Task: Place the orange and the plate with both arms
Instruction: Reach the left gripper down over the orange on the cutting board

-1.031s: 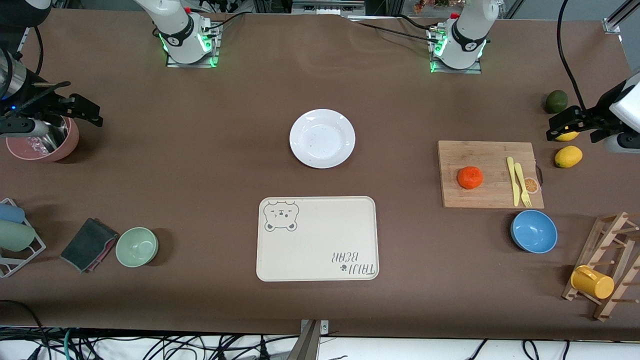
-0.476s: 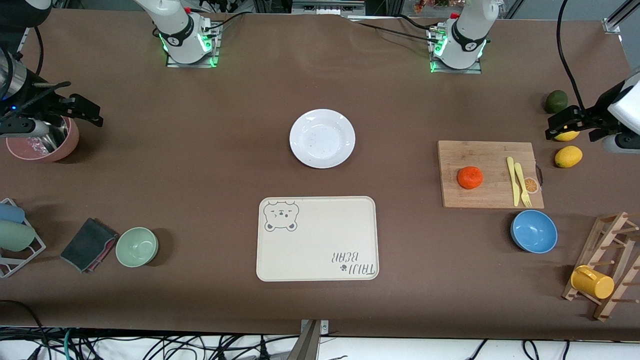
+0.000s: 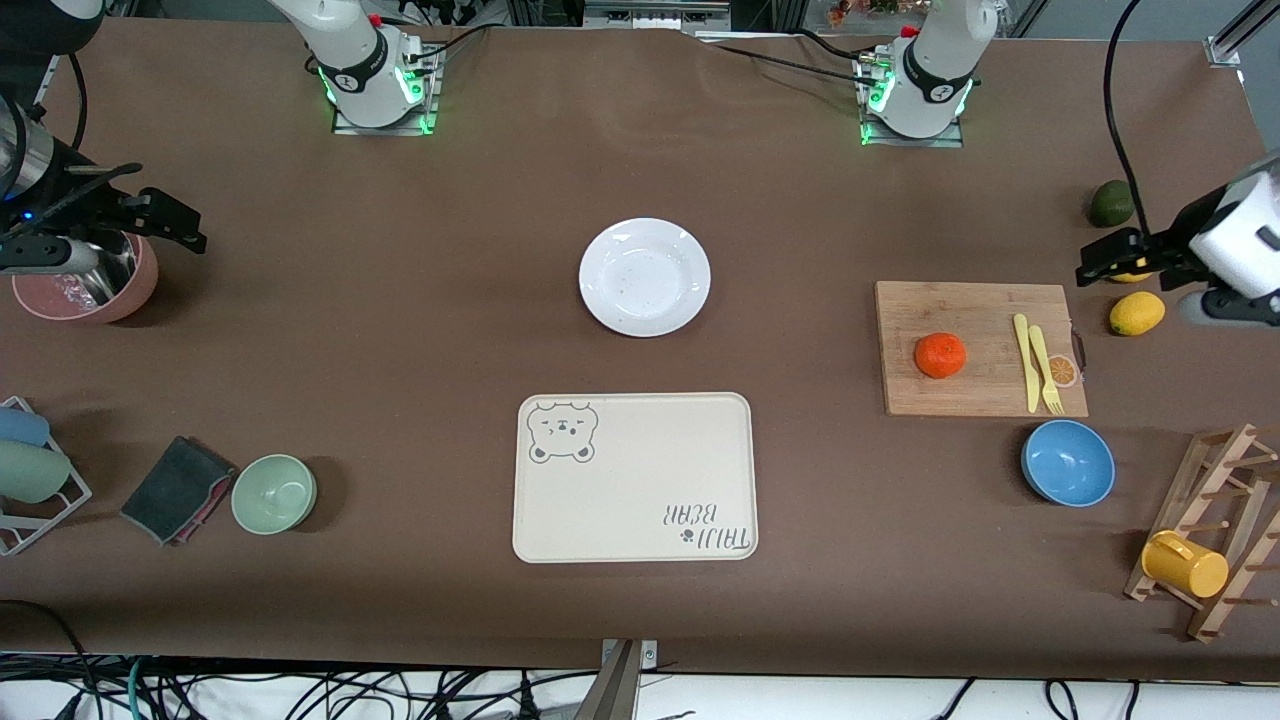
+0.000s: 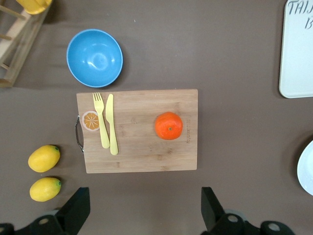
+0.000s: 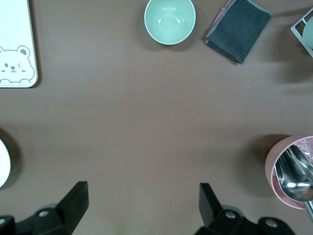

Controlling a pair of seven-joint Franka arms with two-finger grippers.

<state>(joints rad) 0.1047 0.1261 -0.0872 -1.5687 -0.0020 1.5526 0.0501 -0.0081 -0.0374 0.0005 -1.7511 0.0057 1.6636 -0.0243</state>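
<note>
The orange [image 3: 940, 355] sits on a wooden cutting board [image 3: 975, 300] toward the left arm's end of the table, beside one yellow knife [image 3: 1024, 362] and one yellow fork [image 3: 1044, 370]. The single white plate [image 3: 645, 277] lies mid-table, farther from the front camera than the cream tray [image 3: 634, 478]. Two lemons [image 4: 44, 158] lie near the board; one blue bowl [image 3: 1067, 463] sits nearer the camera. The left gripper [image 3: 1135, 258], fingers spread and empty, hangs over the lemons. The right gripper [image 3: 150, 218], fingers also spread, waits over a pink bowl [image 3: 140, 285] at its own end.
</note>
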